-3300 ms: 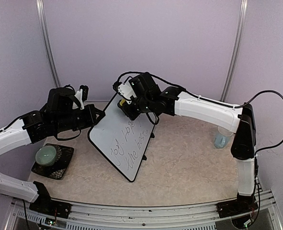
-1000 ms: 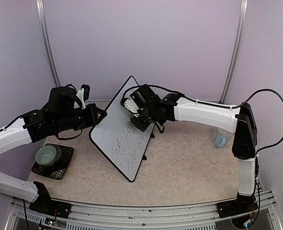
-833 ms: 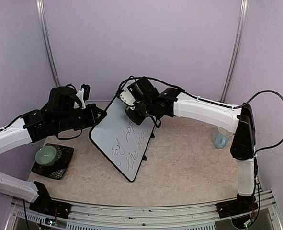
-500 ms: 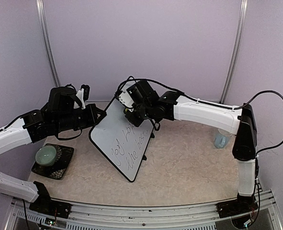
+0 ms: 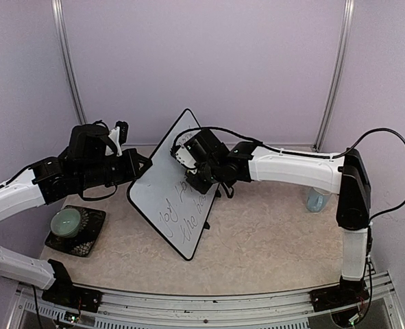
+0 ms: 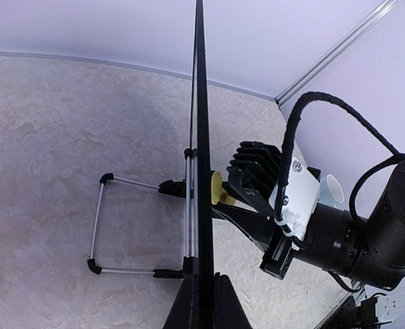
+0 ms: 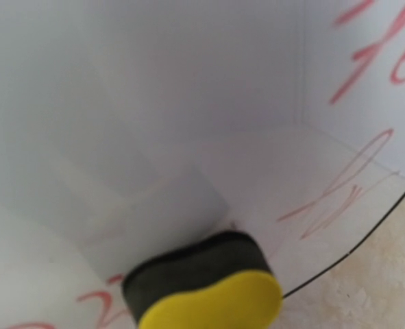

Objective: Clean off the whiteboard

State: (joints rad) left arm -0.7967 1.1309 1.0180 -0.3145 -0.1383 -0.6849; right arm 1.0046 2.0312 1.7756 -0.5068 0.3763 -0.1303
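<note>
The whiteboard (image 5: 160,195) stands tilted on its lower edge at table centre, with red handwriting on its lower half. My left gripper (image 5: 136,171) is shut on its left edge. In the left wrist view the board (image 6: 201,103) shows edge-on between my left gripper's fingers (image 6: 202,295). My right gripper (image 5: 195,179) presses a yellow sponge eraser (image 7: 209,296) with a black pad against the board face (image 7: 154,103), near the right edge by the upper line of writing. The eraser also shows in the left wrist view (image 6: 218,190). The right fingers are hidden in the right wrist view.
A pale green bowl (image 5: 67,222) sits on a black mat (image 5: 89,240) at the left. A clear cup (image 5: 316,199) stands at the right beside the right arm. The board's wire stand (image 6: 120,226) folds out behind it. Metal poles rise at the back corners.
My right gripper has stroked the eraser up and down over the board's upper right part and is now lower, by the right edge. Part of the upper writing line is gone. The left arm is still.
</note>
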